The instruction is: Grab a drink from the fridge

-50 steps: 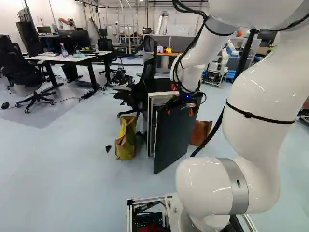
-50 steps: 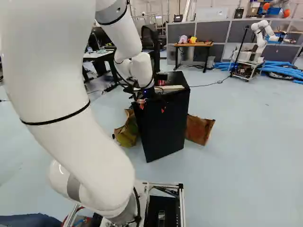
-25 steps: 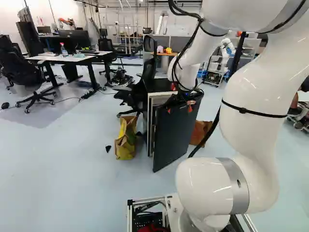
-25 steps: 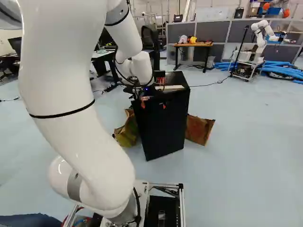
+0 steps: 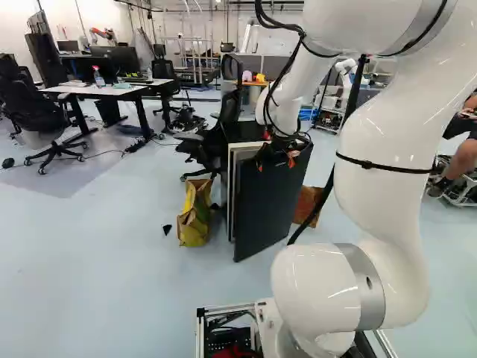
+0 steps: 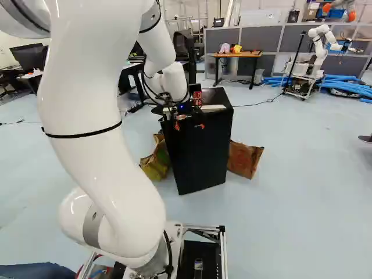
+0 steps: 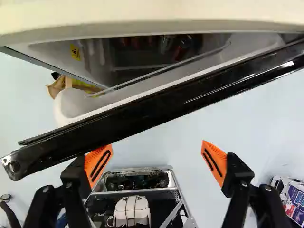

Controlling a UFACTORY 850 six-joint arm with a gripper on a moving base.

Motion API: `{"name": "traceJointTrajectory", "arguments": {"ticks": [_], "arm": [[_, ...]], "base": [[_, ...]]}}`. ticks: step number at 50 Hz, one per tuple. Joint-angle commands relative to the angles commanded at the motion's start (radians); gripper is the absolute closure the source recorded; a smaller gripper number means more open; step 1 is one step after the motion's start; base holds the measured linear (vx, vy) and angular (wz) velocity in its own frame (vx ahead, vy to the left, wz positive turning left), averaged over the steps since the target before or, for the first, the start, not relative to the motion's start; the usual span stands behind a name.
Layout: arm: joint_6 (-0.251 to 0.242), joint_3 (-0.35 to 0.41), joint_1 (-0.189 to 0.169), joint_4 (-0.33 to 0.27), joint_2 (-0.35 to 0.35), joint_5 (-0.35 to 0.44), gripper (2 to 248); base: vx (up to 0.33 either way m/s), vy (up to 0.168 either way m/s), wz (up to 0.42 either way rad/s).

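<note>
My gripper (image 7: 156, 147) stands wide apart, clamped on nothing, at the top edge of the black door (image 5: 272, 201). One orange pad (image 7: 98, 164) lies just beside or against that edge; I can't tell which. I judge I'm placed here to push the door shut, since it is still partly open. Through the gap, past the door's white inner shelf (image 7: 76, 102), the fridge (image 6: 215, 99) holds some dark and reddish containers (image 7: 183, 46), likely the drinks. A yellow-brown bag (image 5: 195, 212) stands left of the fridge, perhaps in the door's way.
</note>
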Motion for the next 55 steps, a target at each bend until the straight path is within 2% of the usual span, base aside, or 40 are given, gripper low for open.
{"name": "traceJointTrajectory", "arguments": {"ticks": [55], "arm": [[0.000,-0.183,0.027,0.000,-0.141,0.000,3]], "base": [[0.000,0.000,0.000]]}}
